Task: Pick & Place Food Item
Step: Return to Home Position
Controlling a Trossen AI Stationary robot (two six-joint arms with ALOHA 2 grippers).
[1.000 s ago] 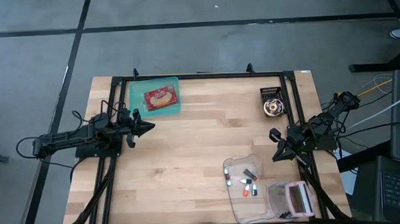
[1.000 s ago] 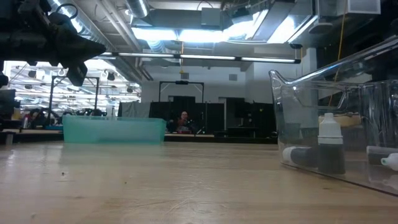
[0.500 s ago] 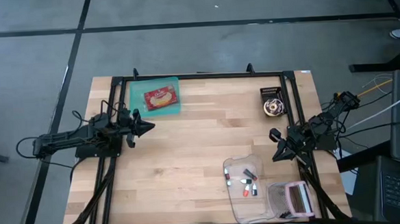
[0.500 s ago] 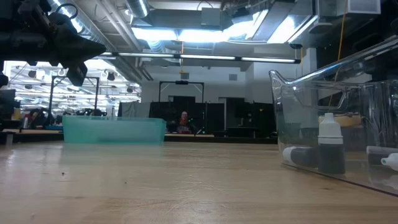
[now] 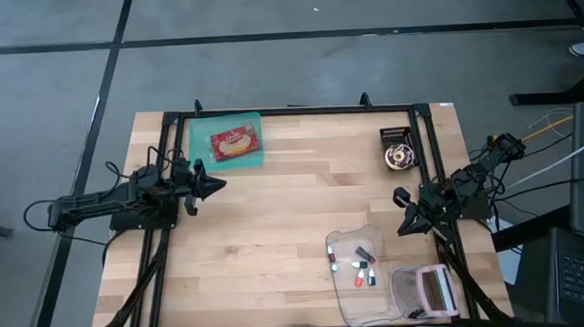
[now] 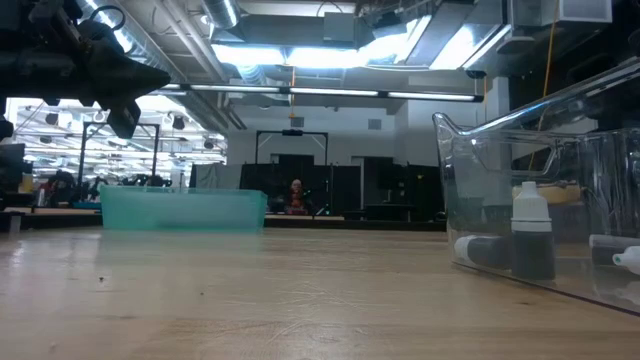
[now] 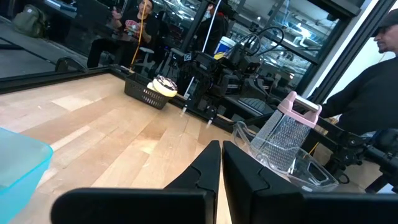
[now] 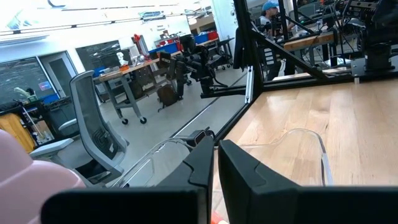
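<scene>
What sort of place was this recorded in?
Probably a robotics lab in an open industrial hall: exposed ceiling ducts over the wooden table, with an office chair and another robot rig on a bench beyond.

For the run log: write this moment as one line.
left gripper: shut, empty, left side | right gripper: shut, empty, right side | bottles: in transparent bin

2 arms point(image 5: 94, 204) — 2 bins point(image 5: 199, 140), 1 grater point(image 5: 437, 290)
</scene>
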